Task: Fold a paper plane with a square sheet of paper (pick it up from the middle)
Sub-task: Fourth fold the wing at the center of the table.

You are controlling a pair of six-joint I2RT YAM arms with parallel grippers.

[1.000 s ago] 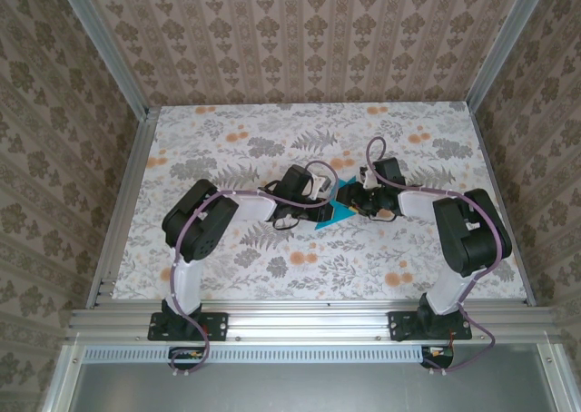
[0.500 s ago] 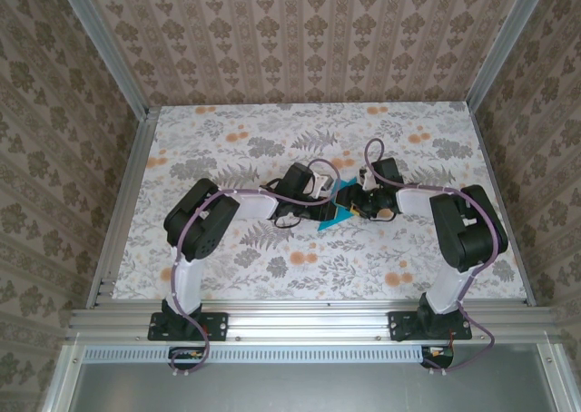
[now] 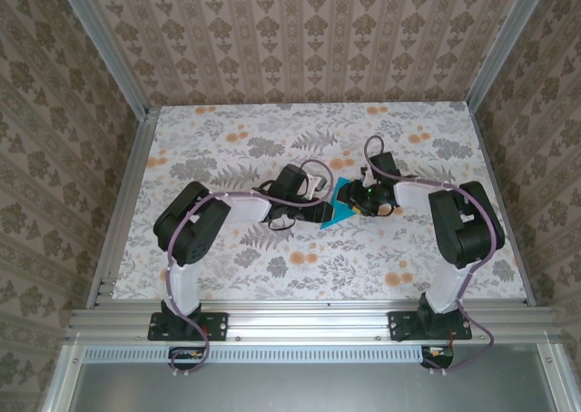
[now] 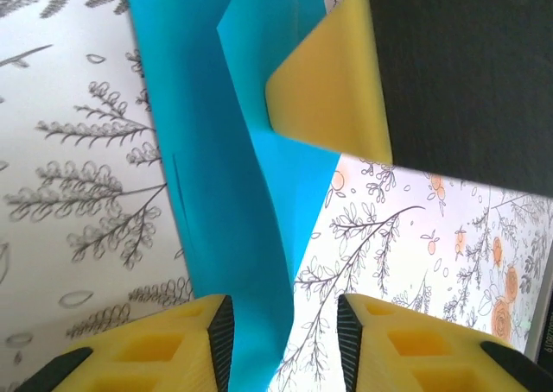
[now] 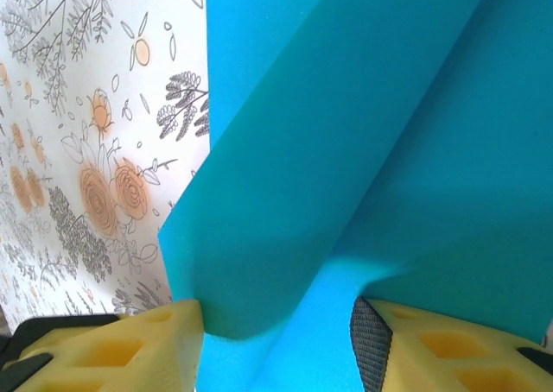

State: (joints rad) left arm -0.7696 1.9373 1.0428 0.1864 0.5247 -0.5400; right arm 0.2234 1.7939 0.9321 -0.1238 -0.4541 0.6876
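I am looking at the cyan sheet point(image 3: 339, 210), creased into a smaller pointed shape with overlapping layers, lying at the middle of the worktop point(image 3: 227, 140), well away from every edge and between the two arms' tips. The left tool point(image 4: 281, 323) is sitting with its jaws apart, the sheet's narrow end running between them unpinched, while a yellow pad point(image 4: 333, 81) of the other arm is touching a folded edge farther along. The right tool point(image 5: 276, 323) is straddling a rounded fold of the sheet, jaws apart, and I cannot tell whether it is squeezing that fold.
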